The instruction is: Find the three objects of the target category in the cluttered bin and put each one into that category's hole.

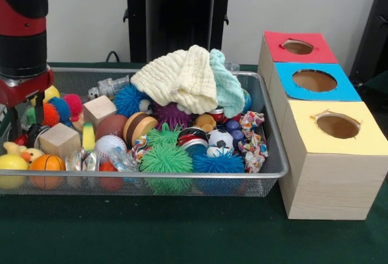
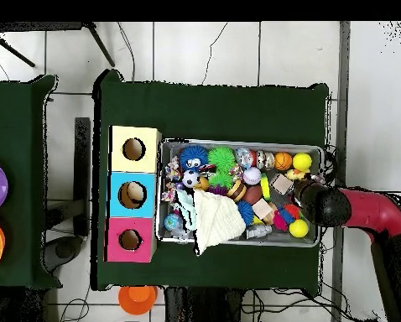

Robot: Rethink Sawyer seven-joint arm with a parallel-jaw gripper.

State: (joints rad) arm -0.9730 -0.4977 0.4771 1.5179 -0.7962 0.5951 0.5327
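So the Sawyer's red and black arm [image 1: 23,34] comes down over the left end of the wire mesh bin [image 1: 267,176] in the front view, and its gripper [image 1: 23,128] is buried in the clutter there, so honestly I can't tell how the fingers are set or whether they have anything. Just below it, tucked in that same front left corner, sits a little yellow duckling toy [image 1: 17,151] with an orange beak, squeezed between a smooth yellow ball [image 1: 11,170] and a small basketball [image 1: 46,163]. There's a brown and tan striped ball in the middle of the bin. The rest of the bin is packed: two plain wooden cubes [image 1: 60,139], green spiky puffer balls [image 1: 166,160], a blue one [image 1: 219,163], a purple one under a pale yellow knit cloth [image 1: 179,80] that's heaped with a mint green cloth [image 1: 229,88] at the back, plus a baseball [image 1: 110,146] and a mini soccer ball [image 1: 219,140]. The pale wooden box [image 1: 327,185] stands touching the right side of the bin, with the red-surround hole [image 1: 297,47] at its far end, the blue hole [image 1: 314,80] in the middle and the yellow hole [image 1: 337,126] nearest the camera. In the overhead view the arm's wrist [image 2: 321,204] covers the bin's end farthest from the box, so the red hole is well apart from the gripper.
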